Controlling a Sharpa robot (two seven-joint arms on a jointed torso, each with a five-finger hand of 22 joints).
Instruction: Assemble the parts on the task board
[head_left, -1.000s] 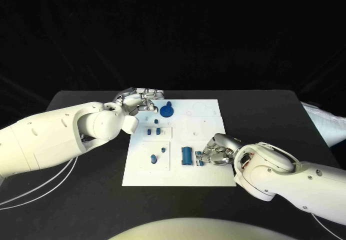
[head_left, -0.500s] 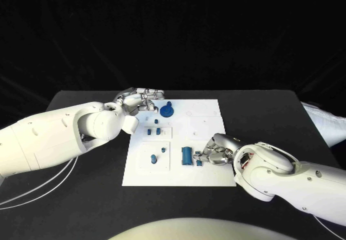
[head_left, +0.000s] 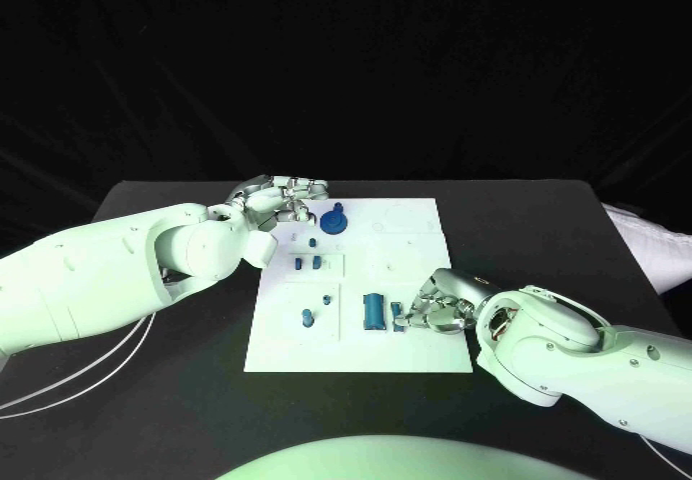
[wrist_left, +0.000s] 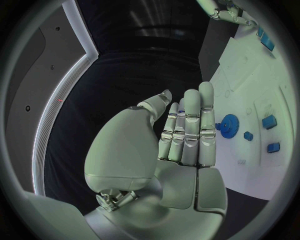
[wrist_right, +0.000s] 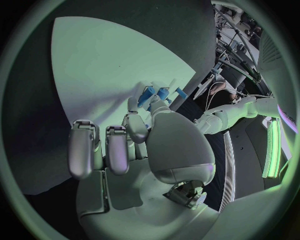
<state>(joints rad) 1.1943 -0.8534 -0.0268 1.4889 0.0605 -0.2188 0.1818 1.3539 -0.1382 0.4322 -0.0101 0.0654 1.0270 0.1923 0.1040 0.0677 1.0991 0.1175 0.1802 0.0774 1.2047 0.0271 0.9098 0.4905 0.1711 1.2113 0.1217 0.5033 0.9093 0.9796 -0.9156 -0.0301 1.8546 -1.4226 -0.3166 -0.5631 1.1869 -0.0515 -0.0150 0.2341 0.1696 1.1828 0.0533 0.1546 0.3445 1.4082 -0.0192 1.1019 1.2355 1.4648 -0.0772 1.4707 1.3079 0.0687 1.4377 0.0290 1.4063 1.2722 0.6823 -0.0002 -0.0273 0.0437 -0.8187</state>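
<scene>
The white task board (head_left: 411, 345) lies mid-table. A blue gear (head_left: 335, 220) stands near its far left corner, with small blue parts (head_left: 304, 264) closer in and a blue cylinder (head_left: 374, 311) near the front. My left hand (head_left: 274, 200) hovers by the far left corner, beside the gear (wrist_left: 228, 122). Its fingers (wrist_left: 190, 130) are straight and hold nothing. My right hand (head_left: 437, 305) is low over the board, right of the cylinder. Its fingertips (wrist_right: 134, 106) reach a small blue part (head_left: 400, 310) (wrist_right: 150, 95). Whether they pinch it is hidden.
The board rests on a black table (head_left: 534, 230) with bare surface on both sides. White cables (head_left: 87, 375) hang below my left arm at the table's near left. Faint round outlines (head_left: 397, 245) mark the board's far right part.
My right hand has barely moved, staying at the small blue part. The left hand and the parts have not moved.
</scene>
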